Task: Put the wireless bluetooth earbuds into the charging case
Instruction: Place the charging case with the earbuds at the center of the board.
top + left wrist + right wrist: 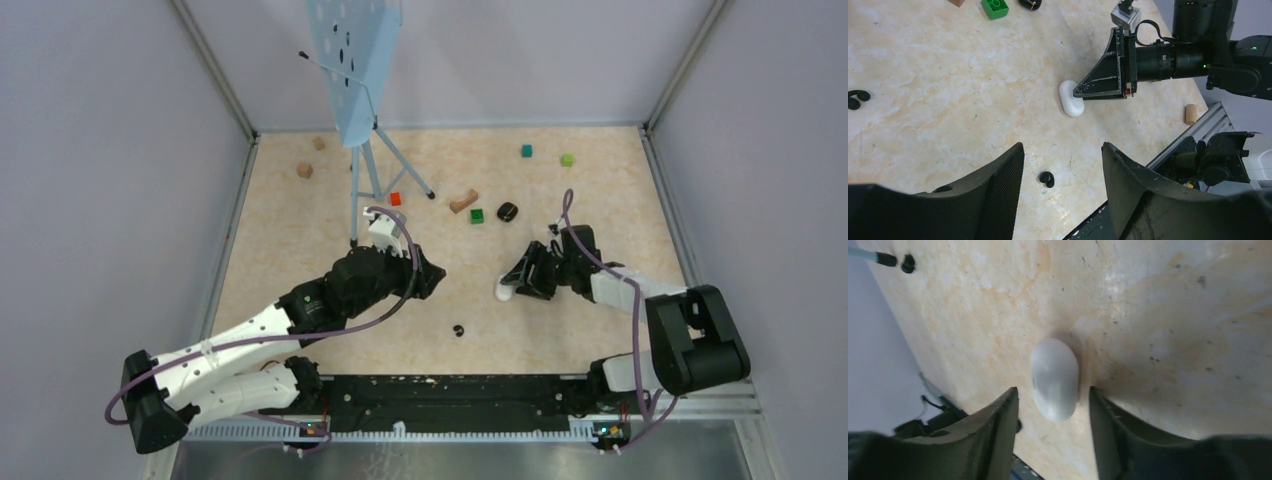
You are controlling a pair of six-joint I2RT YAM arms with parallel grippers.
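The white charging case [1054, 377] lies shut on the table, its near end between the fingers of my right gripper [1053, 392], which is open with a gap on each side of the case. From above, the case [504, 291] pokes out at that gripper's [514, 286] tip. One black earbud [1047, 179] rests on the table below and between the open fingers of my left gripper [1063, 147]; the top view shows this earbud [458, 330] near the front edge. Another black earbud [858, 97] lies further left. Nothing is held.
A blue perforated panel on a tripod [355, 80] stands at the back left. Scattered behind are a red block [395, 198], a wooden arch [463, 201], a green block [477, 215], a black rounded object [507, 211], a teal cube [526, 151] and a lime cube [567, 159].
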